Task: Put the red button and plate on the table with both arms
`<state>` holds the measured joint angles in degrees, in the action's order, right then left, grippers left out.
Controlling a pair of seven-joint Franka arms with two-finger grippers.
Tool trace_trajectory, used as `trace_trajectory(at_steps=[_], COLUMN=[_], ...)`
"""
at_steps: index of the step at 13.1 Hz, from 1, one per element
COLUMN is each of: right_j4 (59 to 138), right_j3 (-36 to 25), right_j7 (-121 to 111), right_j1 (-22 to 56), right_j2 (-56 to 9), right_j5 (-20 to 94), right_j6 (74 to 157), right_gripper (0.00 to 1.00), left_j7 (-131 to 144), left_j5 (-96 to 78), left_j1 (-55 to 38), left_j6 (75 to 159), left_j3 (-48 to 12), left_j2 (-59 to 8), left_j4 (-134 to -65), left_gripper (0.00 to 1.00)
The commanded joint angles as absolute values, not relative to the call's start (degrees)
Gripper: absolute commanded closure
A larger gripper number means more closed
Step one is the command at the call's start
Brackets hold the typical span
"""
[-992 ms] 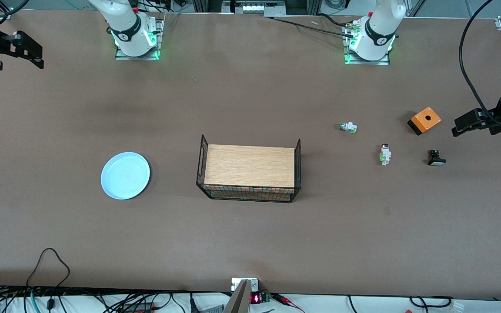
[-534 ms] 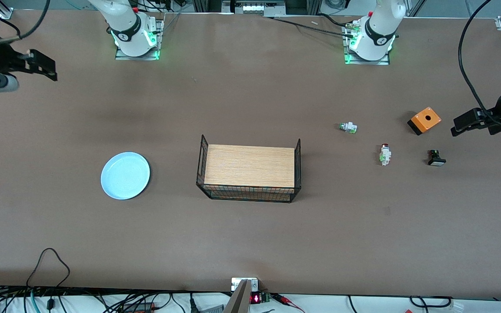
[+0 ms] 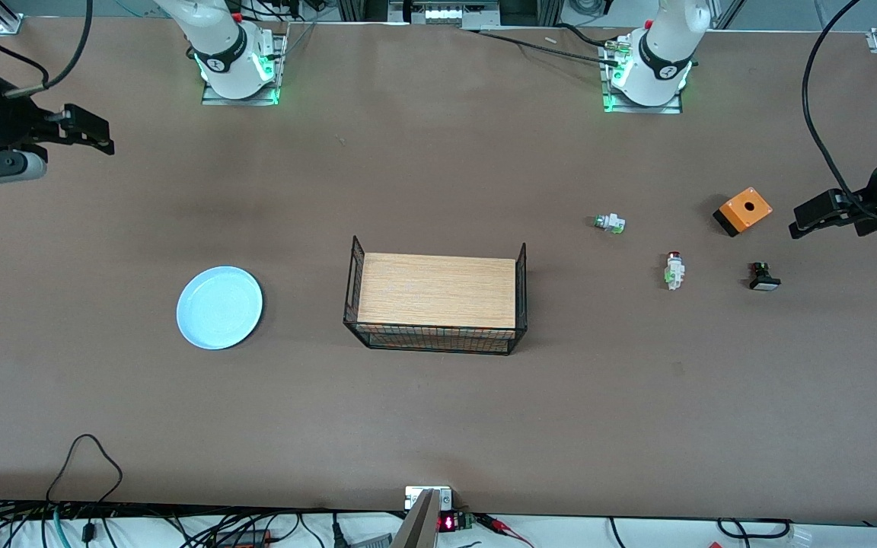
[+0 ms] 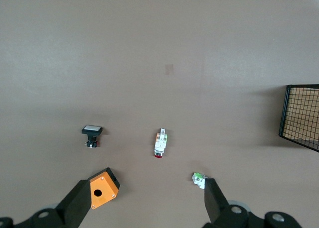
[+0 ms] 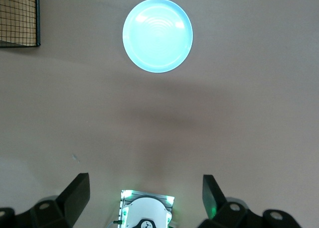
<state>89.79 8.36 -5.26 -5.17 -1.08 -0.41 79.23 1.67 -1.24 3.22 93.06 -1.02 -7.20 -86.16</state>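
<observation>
The red button [image 3: 674, 270] lies on its side on the brown table [image 3: 438, 426], toward the left arm's end; it also shows in the left wrist view [image 4: 160, 144]. The light-blue plate [image 3: 219, 307] lies flat on the table toward the right arm's end and shows in the right wrist view [image 5: 157, 35]. My left gripper [image 3: 814, 216] is open and empty over the table's edge, beside the orange box; it shows in its own view [image 4: 145, 187]. My right gripper [image 3: 90, 129] is open and empty over the right arm's end of the table, apart from the plate [image 5: 144, 182].
A black wire basket with a wooden bottom [image 3: 436, 301] stands mid-table. An orange box with a hole [image 3: 743, 210], a black part with a white square cap [image 3: 763, 277] and a white-green part [image 3: 609, 222] lie around the button. Cables run along the table's nearest edge.
The right gripper has moved in from the table's end toward the middle and nearer the plate. The left gripper has hardly moved. The objects lie where they were.
</observation>
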Motion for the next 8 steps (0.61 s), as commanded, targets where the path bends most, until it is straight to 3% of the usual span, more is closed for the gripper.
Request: trace_trajectory(at_steps=[1, 8], right_j4=[88.3, 90.1], right_j3=[8.2, 8.6], right_j7=[-5.2, -1.1], right_j1=[-5.0, -4.0], right_j2=[-1.9, -3.1], right_j5=[-0.3, -0.6], right_j6=[76.3, 78.0], right_gripper=[0.0, 0.0], left_j7=[1.8, 1.8], left_j5=[-1.2, -1.2], left_j1=[3.4, 3.4], left_j6=[92.7, 92.7], left_j3=[-1.3, -1.3], left_j2=[-5.9, -5.9], left_j4=[-87.1, -87.2], left_gripper=[0.0, 0.0])
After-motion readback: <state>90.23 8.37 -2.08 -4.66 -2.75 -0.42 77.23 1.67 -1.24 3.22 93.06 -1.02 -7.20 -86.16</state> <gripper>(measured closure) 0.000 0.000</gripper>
